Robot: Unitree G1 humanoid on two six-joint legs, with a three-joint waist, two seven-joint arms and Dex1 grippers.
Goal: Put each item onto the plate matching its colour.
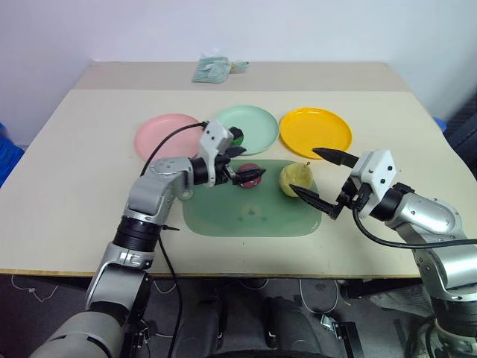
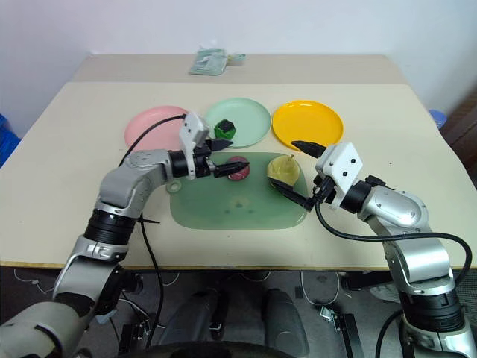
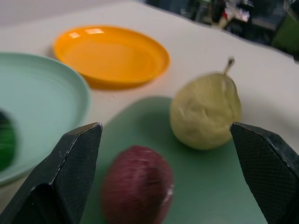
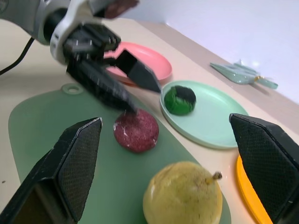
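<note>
While the dark green lump (image 2: 224, 130) sits on the mint green plate (image 2: 250, 115) at its left edge, the other two items are on the green cutting mat (image 2: 223, 212). The maroon ball (image 2: 238, 168) lies at the mat's far edge, and the pale yellow pear (image 2: 283, 168) stands upright just to its right (stem up, clear of the ball). Neither touches a plate. Left gripper (image 2: 220, 165) is right over the ball, fingers spread wide with nothing between them, one finger above the ball and one beside it. Right gripper (image 2: 298, 173) hangs near the pear's right side, jaws spread to the full and empty, one finger (image 2: 286, 190) reaching low toward the pear. Beyond the mat, three plates line up: pink plate (image 2: 145, 123) on the left, mint in the middle, orange-yellow plate (image 2: 307, 123) on the right, the outer two bare. Far back on the table (image 2: 59, 164) lies a small clear packet (image 2: 209, 61).
</note>
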